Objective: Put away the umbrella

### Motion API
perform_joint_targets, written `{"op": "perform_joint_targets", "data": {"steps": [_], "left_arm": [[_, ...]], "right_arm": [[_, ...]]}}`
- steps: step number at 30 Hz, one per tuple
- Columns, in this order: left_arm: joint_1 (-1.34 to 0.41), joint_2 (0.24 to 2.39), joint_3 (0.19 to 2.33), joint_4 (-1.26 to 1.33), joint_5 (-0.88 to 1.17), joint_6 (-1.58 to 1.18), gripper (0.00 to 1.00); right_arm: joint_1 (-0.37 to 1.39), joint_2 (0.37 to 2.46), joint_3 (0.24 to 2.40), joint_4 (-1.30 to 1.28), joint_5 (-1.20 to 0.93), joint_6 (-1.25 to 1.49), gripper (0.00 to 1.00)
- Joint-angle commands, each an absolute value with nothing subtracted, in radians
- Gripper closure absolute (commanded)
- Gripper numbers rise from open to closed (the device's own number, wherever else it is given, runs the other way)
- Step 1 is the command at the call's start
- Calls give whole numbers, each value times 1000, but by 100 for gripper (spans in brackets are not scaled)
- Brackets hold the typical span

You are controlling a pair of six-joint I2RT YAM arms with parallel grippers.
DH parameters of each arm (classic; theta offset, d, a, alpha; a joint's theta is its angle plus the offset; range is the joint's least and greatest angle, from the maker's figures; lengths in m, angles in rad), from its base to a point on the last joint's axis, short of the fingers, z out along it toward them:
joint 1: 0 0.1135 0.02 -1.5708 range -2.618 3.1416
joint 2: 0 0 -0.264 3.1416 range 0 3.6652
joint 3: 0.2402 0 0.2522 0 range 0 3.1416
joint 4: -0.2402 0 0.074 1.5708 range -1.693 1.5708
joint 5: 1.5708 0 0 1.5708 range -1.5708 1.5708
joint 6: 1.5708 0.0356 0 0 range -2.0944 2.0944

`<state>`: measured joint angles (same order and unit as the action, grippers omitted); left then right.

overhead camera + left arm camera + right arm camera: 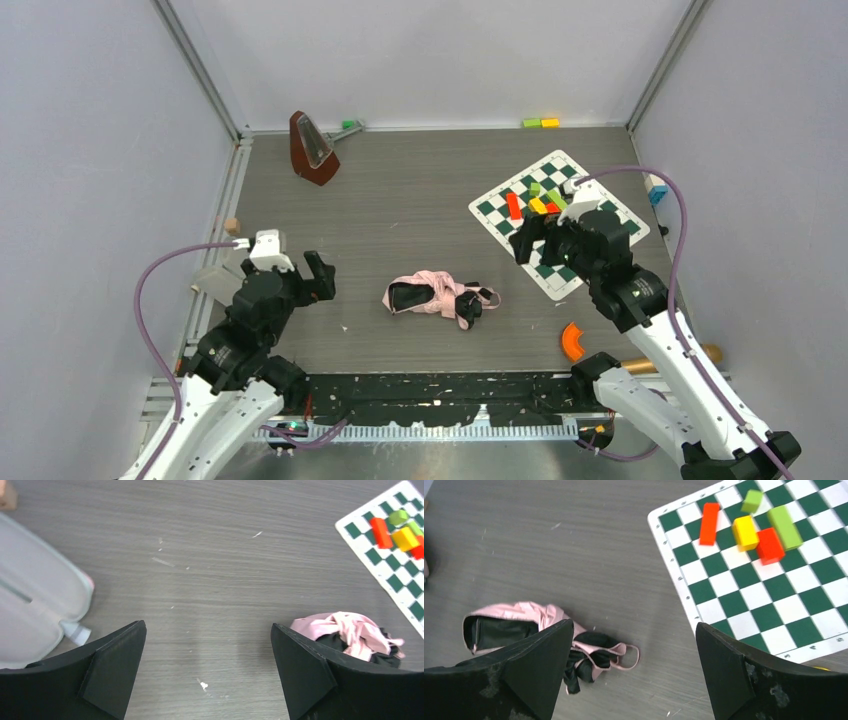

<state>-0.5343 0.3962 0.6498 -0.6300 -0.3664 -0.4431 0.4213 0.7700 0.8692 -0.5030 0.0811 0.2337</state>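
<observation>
Both released and empty, left hand [207, 630], right hand [634, 630], crumpled umbrella [437, 296] on grey wood-grain table [400, 200], pale walls [430, 50]

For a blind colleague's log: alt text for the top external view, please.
A crumpled pink-and-black umbrella lies untouched on the grey table between the left gripper and right gripper, both open and empty. A chessboard mat with coloured blocks sits right, a metronome back left.
</observation>
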Motion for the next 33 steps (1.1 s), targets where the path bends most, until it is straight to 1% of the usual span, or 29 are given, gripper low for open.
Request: {"op": "perform_joint_targets", "data": {"steps": [1, 6, 8, 9, 11, 12, 13, 14, 15, 18, 19, 20, 21, 22, 24, 25, 26, 27, 28, 29, 30, 32, 33], "left_arm": [[-529, 388, 662, -733, -511, -577, 1], [-529, 359, 631, -707, -516, -525, 1], [-529, 349, 597, -657, -538, -474, 1], [-529, 350, 581, -623, -551, -438, 1], [-523, 367, 545, -519, -578, -298, 1], [-511, 388, 530, -479, -622, -258, 1], [-485, 419, 515, -436, -670, -232, 1], [-436, 452, 501, -381, -678, -198, 1], [-370, 491, 483, -323, -640, -169, 1], [-160, 618, 407, -105, -480, -158, 7], [-114, 657, 371, -5, -451, -159, 9], [-84, 701, 334, 93, -436, -163, 10], [-62, 738, 298, 196, -428, -162, 11], [-50, 778, 266, 290, -426, -151, 11], [-36, 858, 217, 458, -446, -125, 11], [-27, 883, 230, 478, -439, -123, 12], [-26, 910, 234, 499, -426, -110, 13], [-26, 937, 226, 597, -410, -82, 14], [-26, 965, 220, 651, -375, -69, 14], [-26, 994, 222, 708, -332, -47, 14], [-26, 1039, 228, 762, -297, -31, 14], [-23, 1131, 216, 889, -200, -10, 13], [-22, 1189, 202, 957, -121, 8, 16]], "right_arm": [[417, 745, 805, -478, -53, 185, 1], [416, 632, 658, -340, -98, 171, 4], [416, 579, 603, -306, 37, 174, 4], [415, 565, 567, -281, 158, 186, 4], [387, 545, 520, -210, 299, 172, 1], [361, 564, 508, -182, 329, 143, 0], [290, 583, 495, -129, 369, 136, 0], [259, 622, 488, -98, 410, 124, 1], [234, 643, 460, 9, 483, 97, 1], [213, 727, 373, 266, 464, -129, 0], [201, 772, 326, 380, 461, -140, 2], [180, 792, 282, 435, 457, -114, 2], [170, 834, 253, 551, 424, -95, 3], [152, 872, 212, 605, 387, -58, 3], [140, 973, 184, 774, 379, -25, 1], [139, 1059, 179, 829, 383, -23, 0], [138, 1095, 191, 912, 396, -24, 2], [138, 1169, 198, 957, 383, -62, 5], [137, 1214, 219, 1009, 355, -72, 6], [138, 1310, 220, 1057, 346, -90, 11], [139, 1349, 202, 1161, 350, -98, 14], [138, 1358, 190, 1158, 353, -84, 13], [140, 1363, 184, 1174, 354, -92, 13]]}}
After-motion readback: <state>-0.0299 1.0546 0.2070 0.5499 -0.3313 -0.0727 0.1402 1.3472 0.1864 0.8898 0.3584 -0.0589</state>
